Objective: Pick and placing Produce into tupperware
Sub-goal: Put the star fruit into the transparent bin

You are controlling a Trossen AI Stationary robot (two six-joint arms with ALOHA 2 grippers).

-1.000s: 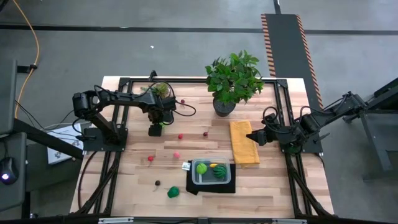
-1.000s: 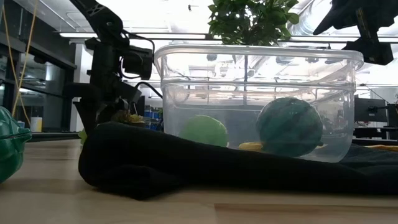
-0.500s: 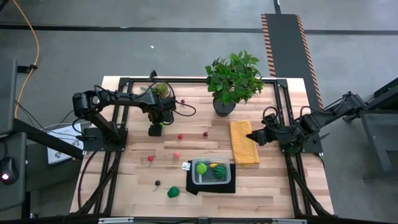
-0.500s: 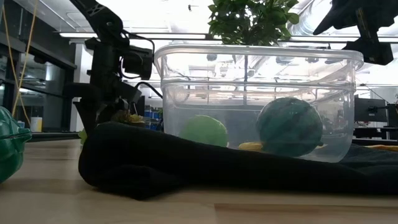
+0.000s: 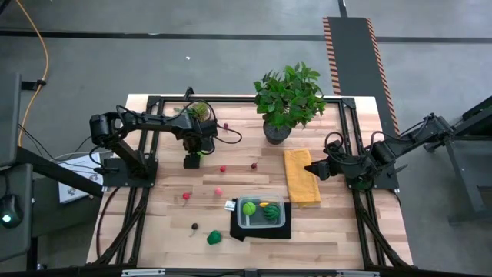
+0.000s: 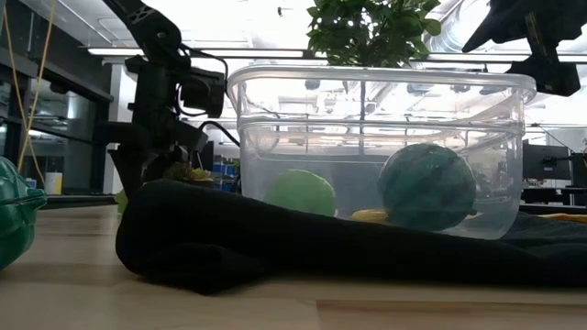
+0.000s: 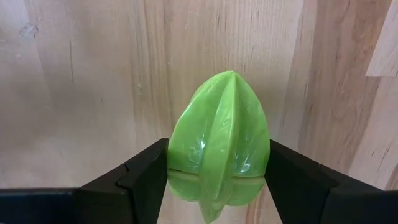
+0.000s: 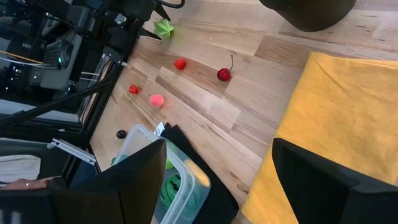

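My left gripper (image 7: 217,183) stands at the table's far left (image 5: 192,159), pointing down and shut on a light green ridged produce piece (image 7: 219,140). The clear tupperware (image 5: 239,221) sits on a black mat (image 5: 257,231) near the front edge. It holds a light green ball (image 6: 301,193), a yellow piece (image 6: 369,215) and a dark green ball (image 6: 427,186). Loose produce lies on the wood: red pieces (image 5: 223,168) (image 5: 254,165), a pink one (image 5: 218,191), a dark one (image 5: 195,226) and a green one (image 5: 214,238). My right gripper (image 5: 310,168) hovers open over the yellow cloth. My left gripper pinches the green piece between its two fingers, one on each opposite ridged side (image 7: 176,167) near its blunt end. The fingers come from above, pointing down. I cannot tell whether the piece rests on the wood or hangs just clear of it.
A big potted plant (image 5: 290,100) stands at the far middle and a small one (image 5: 198,111) behind my left gripper. A yellow cloth (image 5: 301,178) lies at the right. A black frame (image 5: 231,98) borders the table. Bare wood lies between my left gripper and the tupperware.
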